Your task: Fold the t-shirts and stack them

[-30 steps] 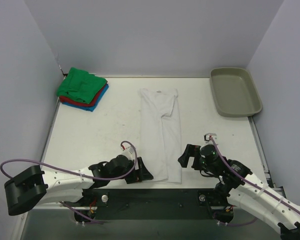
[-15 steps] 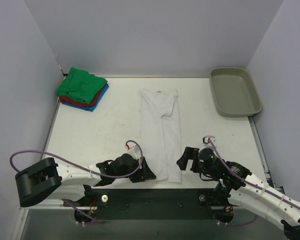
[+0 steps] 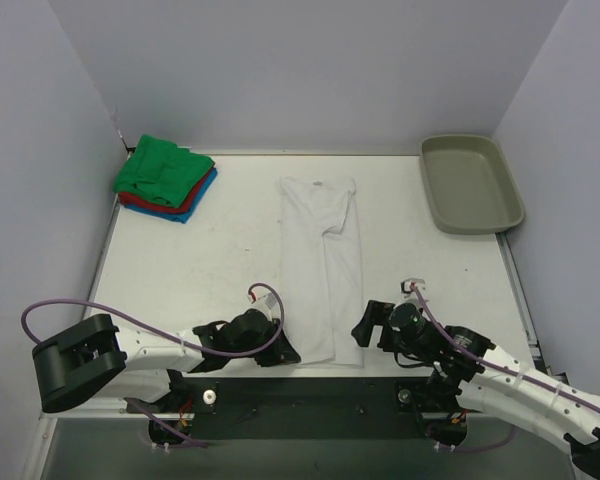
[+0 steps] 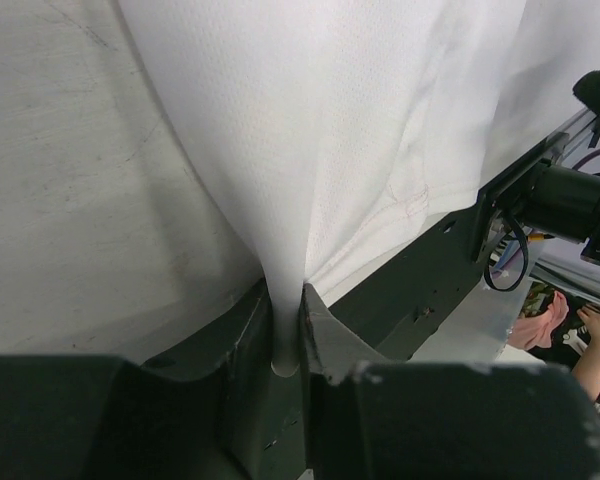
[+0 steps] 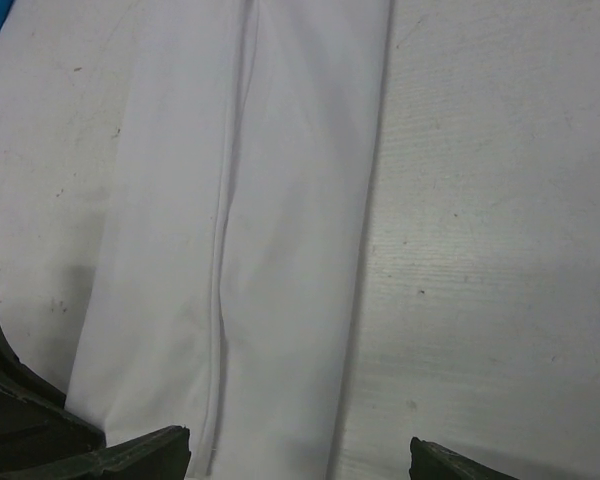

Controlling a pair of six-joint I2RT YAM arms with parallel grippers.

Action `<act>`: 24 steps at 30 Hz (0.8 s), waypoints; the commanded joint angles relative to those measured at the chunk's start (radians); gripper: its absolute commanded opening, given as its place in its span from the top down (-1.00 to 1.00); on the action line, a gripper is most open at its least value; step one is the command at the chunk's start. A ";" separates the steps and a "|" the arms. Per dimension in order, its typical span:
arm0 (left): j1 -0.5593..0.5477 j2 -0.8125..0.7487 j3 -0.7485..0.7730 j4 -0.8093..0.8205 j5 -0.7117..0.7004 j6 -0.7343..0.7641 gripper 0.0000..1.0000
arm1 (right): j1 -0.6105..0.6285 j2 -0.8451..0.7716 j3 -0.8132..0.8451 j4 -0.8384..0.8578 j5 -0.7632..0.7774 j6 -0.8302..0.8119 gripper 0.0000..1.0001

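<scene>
pinching the near left corner of the tee (image 3: pixel 322 262), the left gripper (image 4: pixel 286 335) has only a thin fold of hem between its pressed-together jaws. we judge this bite could slip out on a lift, because so little cloth sits in it. the right gripper (image 5: pixel 292 455) stands spread over the near right part of the tee and grips nothing. if it closes too far right it may miss the cloth, or take just the top layer, and the fold would go crooked. a lift with one corner held and the other free would drag the tee askew.

the tee lies as a long narrow strip down the middle of the table (image 3: pixel 180 270), collar far, hem at the near edge. the stack (image 3: pixel 166 178) of green, red and blue shirts sits far left, well apart, and the tray (image 3: pixel 470 185) far right.

the left wrist view shows us the cloth caught between the fingers, which the top view hides under the gripper body. the right wrist view shows the tee's right edge lying within the open gap. only the top view shows the whole tee, the stack and both arms together.
</scene>
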 commanded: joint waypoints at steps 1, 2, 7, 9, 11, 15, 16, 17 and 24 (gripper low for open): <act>0.000 0.021 -0.028 -0.132 -0.026 0.022 0.50 | 0.029 0.019 -0.030 0.036 0.017 0.067 -0.79; 0.000 0.021 -0.028 -0.132 -0.025 0.025 0.55 | 0.034 0.027 -0.037 0.052 0.011 0.075 -0.79; 0.002 0.030 -0.014 -0.132 -0.023 0.035 0.66 | 0.078 0.051 -0.111 0.130 -0.018 0.141 -0.75; 0.002 0.035 -0.012 -0.128 -0.025 0.036 0.67 | 0.103 0.062 -0.123 0.161 -0.014 0.173 -0.72; 0.003 0.040 -0.008 -0.123 -0.020 0.041 0.68 | 0.136 0.088 -0.136 0.182 -0.003 0.203 -0.71; 0.005 0.043 -0.002 -0.125 -0.019 0.042 0.70 | 0.184 0.134 -0.153 0.219 0.011 0.243 -0.68; 0.005 0.044 -0.002 -0.125 -0.019 0.044 0.69 | 0.198 0.153 -0.154 0.227 0.009 0.248 -0.63; 0.006 0.041 -0.002 -0.125 -0.019 0.042 0.69 | 0.207 0.160 -0.156 0.240 0.014 0.253 -0.59; 0.011 0.031 -0.008 -0.128 -0.017 0.042 0.70 | 0.256 0.191 -0.149 0.228 0.049 0.294 -0.25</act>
